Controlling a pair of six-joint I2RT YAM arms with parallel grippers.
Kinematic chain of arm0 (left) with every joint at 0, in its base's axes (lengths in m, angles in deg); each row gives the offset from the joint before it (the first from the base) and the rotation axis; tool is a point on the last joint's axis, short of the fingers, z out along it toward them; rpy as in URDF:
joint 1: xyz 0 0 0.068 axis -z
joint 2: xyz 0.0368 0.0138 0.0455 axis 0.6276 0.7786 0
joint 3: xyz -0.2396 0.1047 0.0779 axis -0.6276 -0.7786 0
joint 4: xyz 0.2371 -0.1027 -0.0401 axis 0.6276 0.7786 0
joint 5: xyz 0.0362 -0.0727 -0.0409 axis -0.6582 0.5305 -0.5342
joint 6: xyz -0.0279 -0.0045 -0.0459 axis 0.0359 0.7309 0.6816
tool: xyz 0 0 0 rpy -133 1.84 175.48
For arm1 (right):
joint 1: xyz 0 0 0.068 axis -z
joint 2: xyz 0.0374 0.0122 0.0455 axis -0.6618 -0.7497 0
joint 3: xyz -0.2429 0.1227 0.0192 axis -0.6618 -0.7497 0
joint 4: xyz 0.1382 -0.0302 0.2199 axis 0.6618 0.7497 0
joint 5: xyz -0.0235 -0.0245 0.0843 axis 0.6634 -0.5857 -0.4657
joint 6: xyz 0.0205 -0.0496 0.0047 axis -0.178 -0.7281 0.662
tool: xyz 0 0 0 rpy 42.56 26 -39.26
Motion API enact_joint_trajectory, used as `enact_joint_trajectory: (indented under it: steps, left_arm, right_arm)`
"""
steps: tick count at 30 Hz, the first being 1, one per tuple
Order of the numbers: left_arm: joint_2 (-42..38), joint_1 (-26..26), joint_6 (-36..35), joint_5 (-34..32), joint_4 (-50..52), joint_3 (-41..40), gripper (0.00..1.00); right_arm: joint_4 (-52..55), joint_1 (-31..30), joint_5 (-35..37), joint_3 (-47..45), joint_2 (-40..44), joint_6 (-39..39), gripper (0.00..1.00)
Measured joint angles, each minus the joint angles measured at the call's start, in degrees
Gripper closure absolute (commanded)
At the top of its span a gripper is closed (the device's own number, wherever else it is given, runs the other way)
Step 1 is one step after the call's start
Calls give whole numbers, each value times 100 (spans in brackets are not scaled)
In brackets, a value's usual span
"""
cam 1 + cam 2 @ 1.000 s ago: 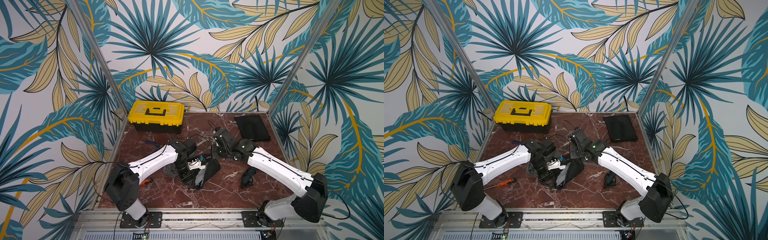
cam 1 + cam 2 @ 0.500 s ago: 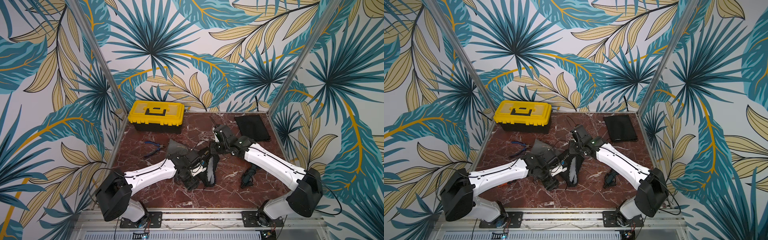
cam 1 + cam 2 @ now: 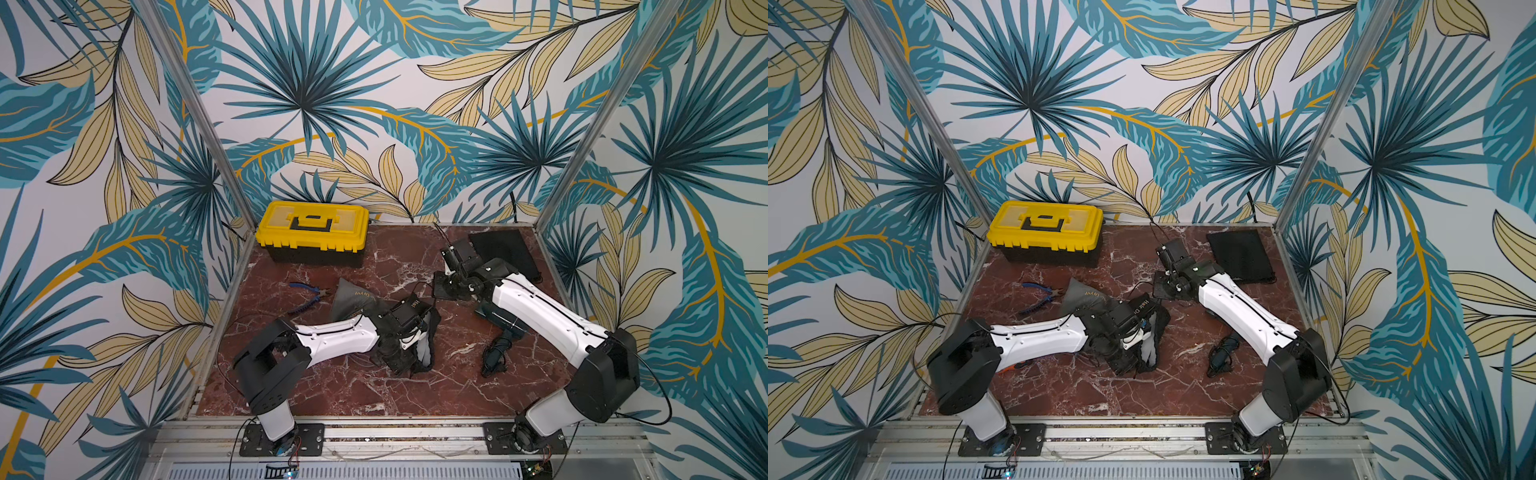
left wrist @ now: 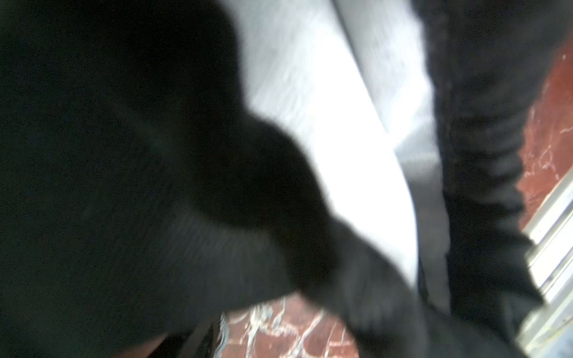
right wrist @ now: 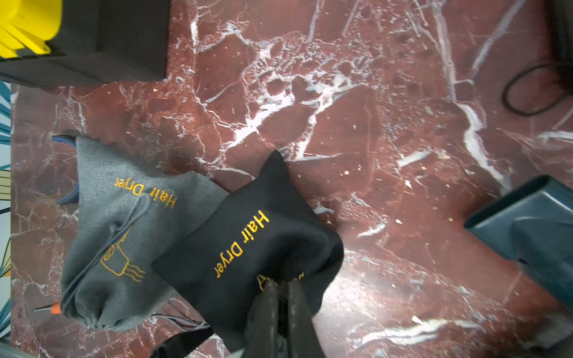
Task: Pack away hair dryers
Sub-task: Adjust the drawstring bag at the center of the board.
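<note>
At the right gripper [image 5: 280, 283], the jaws stand pressed together on a bunched fold at the mouth of the black fabric drawstring bag [image 5: 248, 241], stitched "Hair Dryer" in yellow. The left gripper [image 3: 401, 359] is sunk into the same bag's mouth. Dark cloth and blur cover it in the left wrist view, so whether its jaws are wide or narrow cannot be told. The pale grey lining shows inside the black bag, just beside the left gripper, a bright surface between dark folds.

A grey fabric drawstring bag [image 5: 124, 223] with the same yellow lettering lies touching the black one, partly beneath it, on the toolbox side. Blue-handled pliers [image 3: 305, 295] lie just beside the grey bag, their handles showing past its edge in the right wrist view.

The dark teal plastic hair dryer [image 5: 527, 223] lies on the red-brown marble tabletop [image 3: 353, 395], apart from both bags. In both top views it is partly under the right forearm, with dark cord bundled at its handle.

An orange-handled screwdriver [image 3: 1013, 366] shows beside the left arm, mostly hidden. A closed black toolbox with yellow lid [image 3: 311, 226] stands at the back on the left arm's side. A flat black fabric pouch [image 3: 503, 253] lies at the back on the right arm's side.
</note>
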Motion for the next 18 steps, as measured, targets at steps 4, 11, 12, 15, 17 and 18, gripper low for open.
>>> enact_joint_trajectory:
  steps: [4, 11, 12, 15, 17, 18]
  left_arm:
    - [398, -166, 50, 72, -42, 313, 33]
    - [911, -914, 50, -188, -131, 1305, 34]
    - [916, -970, 9, -251, -129, 1375, 34]
    - [855, -1025, -149, -293, -81, 1462, 34]
    - [743, -994, -262, -236, 52, 1451, 34]
    - [651, -984, -321, -184, 114, 1429, 34]
  right_arm:
    - [142, 13, 52, -4, 234, -20, 100]
    - [251, 101, 98, -153, 579, -20, 100]
    - [256, 120, 105, -181, 579, -20, 100]
    - [280, 168, 105, -262, 577, -24, 100]
    - [278, 201, 103, -273, 577, -48, 100]
    - [275, 212, 87, -273, 577, -59, 100]
